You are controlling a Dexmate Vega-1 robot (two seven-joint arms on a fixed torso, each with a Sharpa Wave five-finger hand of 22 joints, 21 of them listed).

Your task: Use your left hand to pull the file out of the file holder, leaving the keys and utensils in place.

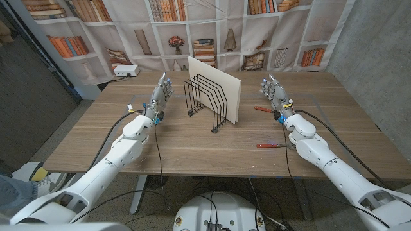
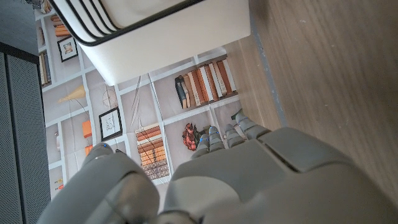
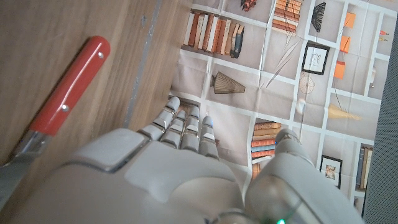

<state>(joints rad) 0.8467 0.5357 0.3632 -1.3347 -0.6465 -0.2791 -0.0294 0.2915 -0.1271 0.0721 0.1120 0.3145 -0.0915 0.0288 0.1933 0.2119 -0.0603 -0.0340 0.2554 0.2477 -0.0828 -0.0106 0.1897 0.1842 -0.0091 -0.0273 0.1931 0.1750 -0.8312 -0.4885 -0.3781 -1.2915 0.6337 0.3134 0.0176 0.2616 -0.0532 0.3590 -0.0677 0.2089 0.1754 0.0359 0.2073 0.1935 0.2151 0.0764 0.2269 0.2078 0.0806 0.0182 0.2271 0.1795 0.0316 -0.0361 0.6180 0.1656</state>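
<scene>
Cream file stands upright in the black wire file holder at mid-bench, in the slot on the holder's right side. Left hand stands just left of the holder, fingers spread and level, holding nothing; so the file lies to its right, across the rack. File's long edge runs away from the robot. Right hand is also spread and empty, near a red-handled utensil. Left has to reach over or behind the wires.
</scene>
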